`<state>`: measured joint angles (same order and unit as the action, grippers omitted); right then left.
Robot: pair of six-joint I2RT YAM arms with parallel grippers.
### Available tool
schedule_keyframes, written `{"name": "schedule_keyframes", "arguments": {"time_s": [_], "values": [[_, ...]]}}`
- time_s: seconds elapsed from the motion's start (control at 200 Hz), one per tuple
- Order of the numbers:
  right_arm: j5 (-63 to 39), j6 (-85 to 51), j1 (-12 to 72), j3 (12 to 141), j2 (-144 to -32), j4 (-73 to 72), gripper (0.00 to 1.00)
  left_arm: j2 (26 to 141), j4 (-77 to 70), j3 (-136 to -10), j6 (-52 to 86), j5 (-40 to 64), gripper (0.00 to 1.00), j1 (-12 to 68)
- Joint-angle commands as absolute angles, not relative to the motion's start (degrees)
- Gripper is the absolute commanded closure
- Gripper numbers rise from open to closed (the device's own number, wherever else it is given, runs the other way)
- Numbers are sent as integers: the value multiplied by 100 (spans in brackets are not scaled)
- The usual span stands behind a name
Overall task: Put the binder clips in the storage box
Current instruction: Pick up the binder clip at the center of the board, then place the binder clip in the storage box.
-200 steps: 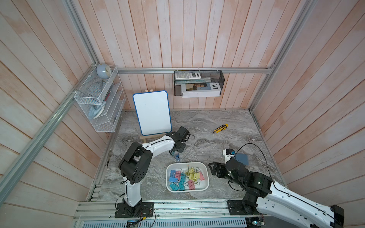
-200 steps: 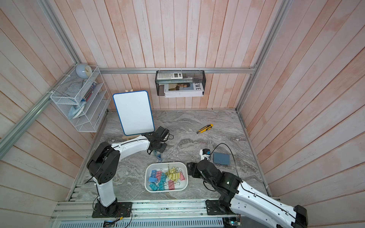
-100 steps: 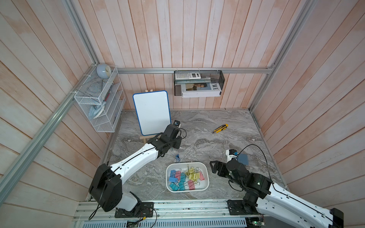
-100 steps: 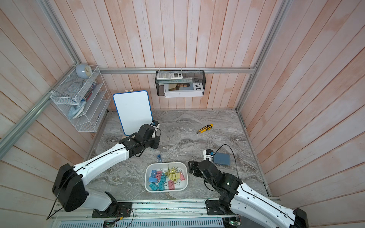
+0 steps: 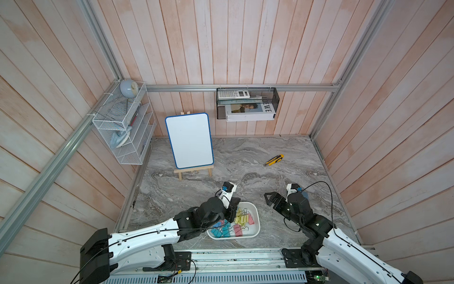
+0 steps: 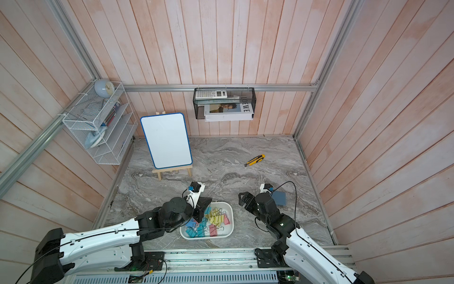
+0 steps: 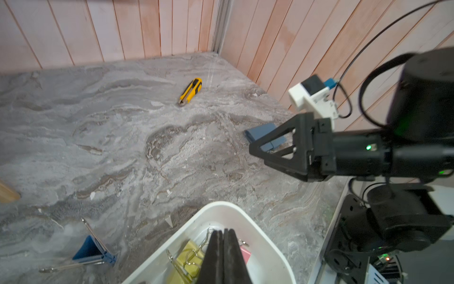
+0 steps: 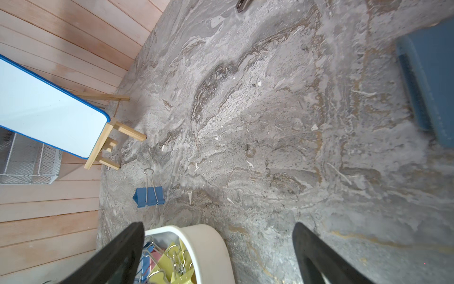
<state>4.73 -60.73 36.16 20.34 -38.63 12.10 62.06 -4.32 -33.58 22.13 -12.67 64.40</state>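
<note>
**One blue clip outside the box, the rest heaped inside**

We find the two black fingers (image 7: 216,258) of the left gripper (image 7: 223,231) pressed flat together, with nothing visible between them. They point closer to level than straight down, over the shallow white plastic storage box (image 5: 256,214), high above the clips. The right gripper (image 8: 218,225) has its black fingers (image 8: 118,253) spread wide and holds nothing. Bare tabletop and one rounded corner of the storage box show in the gap.

In both top views the right gripper hangs over bare table, near the storage box on the robot's right and apart from it. Inside the box lies a loose heap of small pastel binder clips (image 6: 211,221) in yellow, pink, teal and blue, their silver wire handles tangled. A single blue binder clip (image 8: 148,195) with silver wire handles lies on the grey marble-patterned tabletop (image 5: 245,152), near the box and outside it.

A flat slate-blue rectangular object (image 6: 278,198) lies near the right gripper. Farther back we see a yellow-and-black utility knife (image 5: 274,160) lying alone. A blue-framed whiteboard on a small wooden easel (image 5: 189,140) stands toward the rear wall.
</note>
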Motion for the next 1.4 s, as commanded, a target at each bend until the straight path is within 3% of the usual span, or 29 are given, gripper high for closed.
{"name": "schedule_keyframes", "arguments": {"time_s": [0.0, 0.53, 0.56, 0.63, 0.69, 0.93, 1.01, 1.195, 1.395], "values": [[266, -6113, 3590, 1975, -3858, 1061, 2, 6319, -1358, -3046, 2521, -1305, 100, 6510], [154, -6152, 3590, 2012, -4146, 935, 2, 6265, -2613, -1642, 3160, -1484, 100, 6521], [149, -6136, 3595, 2028, -4163, 937, 2, 6230, -2633, -1593, 3173, -1485, 95, 6521], [157, -6102, 3594, 2064, -4205, 936, 2, 6115, -2665, -1504, 3208, -1512, 72, 6521], [167, -6066, 3595, 2115, -4242, 934, 2, 5986, -2589, -1496, 3184, -1587, 62, 6521], [192, -5839, 3593, 2422, -4416, 1068, 2, 5083, -1464, -2055, 2728, -2548, 49, 6464], [219, -5784, 3592, 2473, -4449, 1073, 2, 5130, -715, -2604, 2613, -2658, 48, 6081], [208, -5748, 3590, 2562, -4608, 1013, 2, 6392, 579, -3960, 2534, -1542, 56, 4663], [123, -5680, 3592, 2663, -4657, 1160, 2, 7552, 1271, -4730, 2431, -528, 60, 3880]]}}
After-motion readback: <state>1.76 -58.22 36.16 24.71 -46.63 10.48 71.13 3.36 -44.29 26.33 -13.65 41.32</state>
